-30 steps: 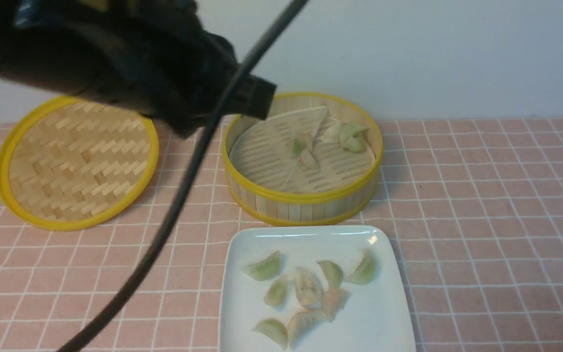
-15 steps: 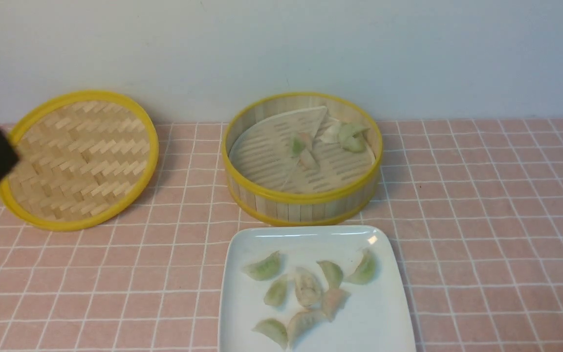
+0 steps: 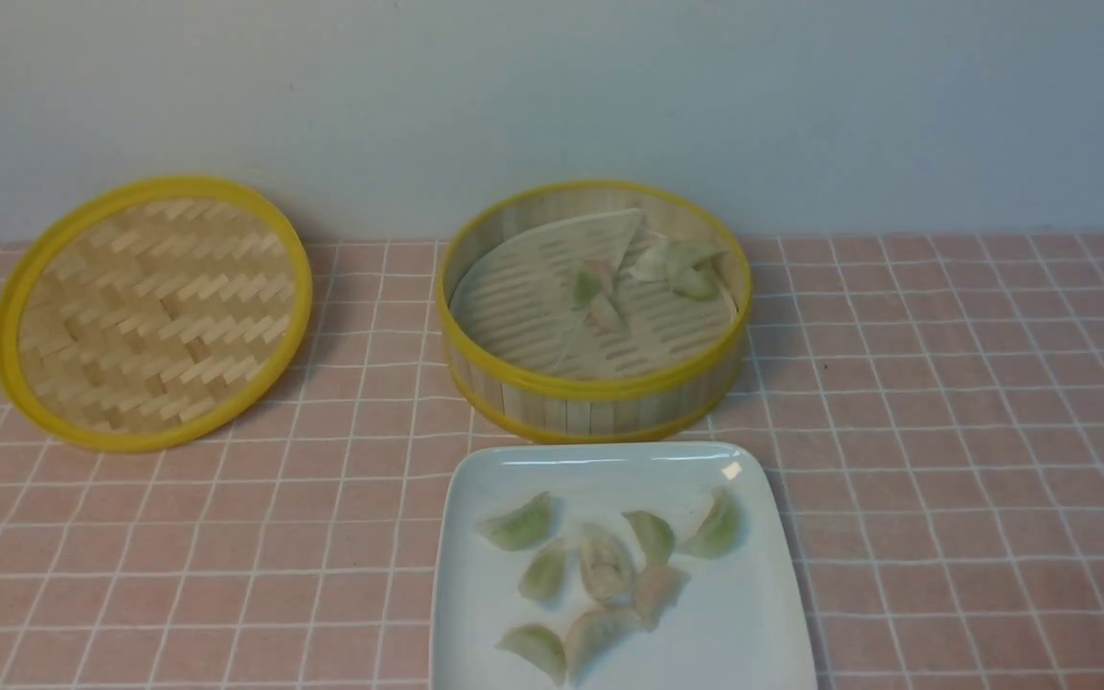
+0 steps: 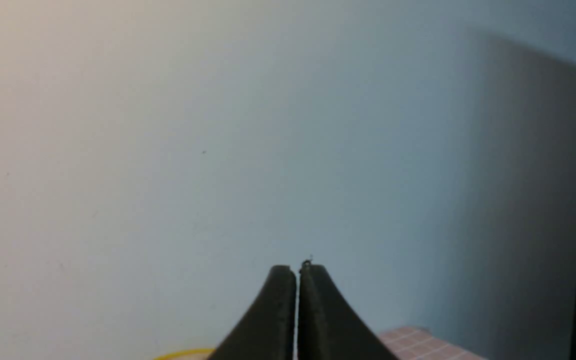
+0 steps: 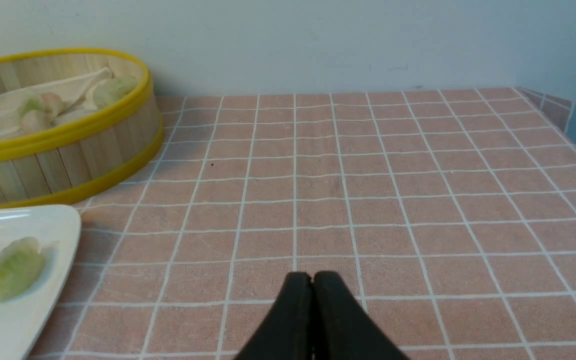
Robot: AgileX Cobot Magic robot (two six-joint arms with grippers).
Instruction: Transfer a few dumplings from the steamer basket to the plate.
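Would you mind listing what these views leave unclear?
- Plate: near edge cut off by the front view's frame.
- Dumplings in the steamer basket: clustered, too small to count.
- Left gripper: faces the wall; its position over the table is unknown.

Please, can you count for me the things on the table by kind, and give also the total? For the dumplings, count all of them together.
Dumplings on the plate: 8
Dumplings in the steamer basket: about 5, bunched and hard to separate
Steamer baskets: 1
Lids: 1
Plates: 1
Total: about 16
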